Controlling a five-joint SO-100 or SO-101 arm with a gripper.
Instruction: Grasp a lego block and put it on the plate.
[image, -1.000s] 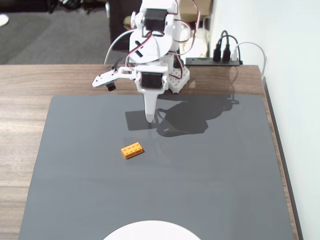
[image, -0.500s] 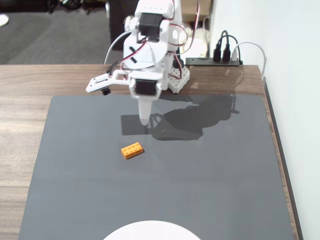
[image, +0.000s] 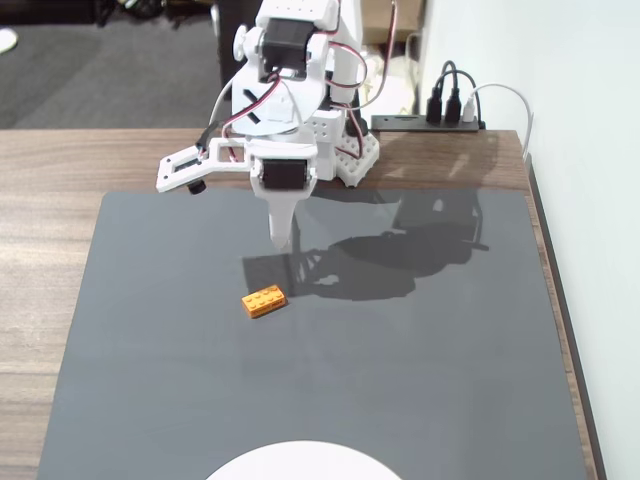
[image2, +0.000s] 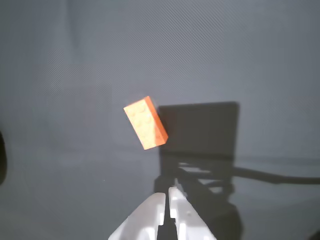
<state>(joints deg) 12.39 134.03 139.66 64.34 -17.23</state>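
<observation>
The orange lego block (image: 264, 300) lies flat on the grey mat, studs up, turned at an angle. In the wrist view it (image2: 145, 123) sits near the middle of the picture. My white gripper (image: 282, 240) hangs above the mat, a little behind and to the right of the block in the fixed view, not touching it. In the wrist view its fingers (image2: 167, 192) come in from the bottom edge, pressed together with nothing between them. The white plate (image: 305, 461) shows only as an arc at the bottom edge of the fixed view.
The grey mat (image: 420, 350) covers most of the wooden table (image: 50, 190). The arm's base (image: 350, 160) stands at the mat's far edge. A black USB hub with cables (image: 440, 118) sits at the back right beside a white wall.
</observation>
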